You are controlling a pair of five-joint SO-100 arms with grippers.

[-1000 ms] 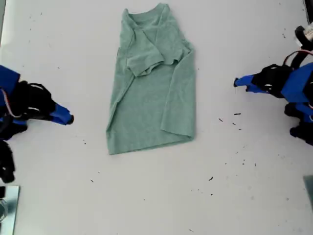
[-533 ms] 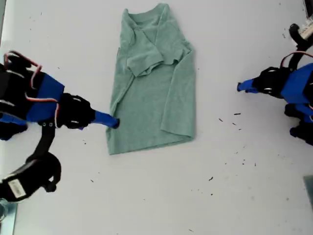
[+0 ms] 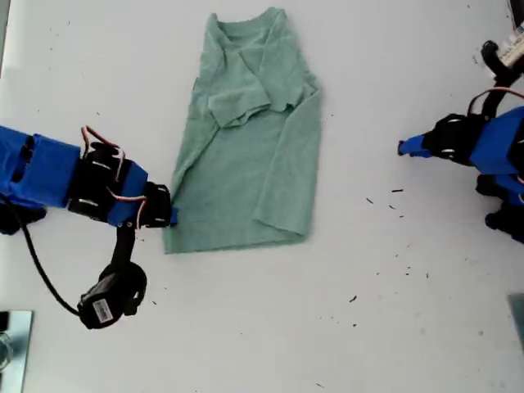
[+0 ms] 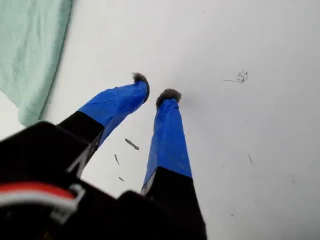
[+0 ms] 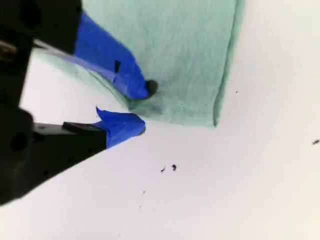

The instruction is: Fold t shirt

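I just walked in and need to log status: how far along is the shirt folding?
Done: the t shirt lies with both sides folded in. In hand: my second gripper sits open at its bottom corner. Left: closing, folding the hem up; my first gripper waits apart.

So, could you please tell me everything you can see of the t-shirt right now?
The t shirt is sage green, of soft knit fabric, lying flat on the white table, both sides folded inward into a long strip, a short sleeve on top, neck away from the camera. My second gripper, open, straddles its hem corner toward the exterior view's left.
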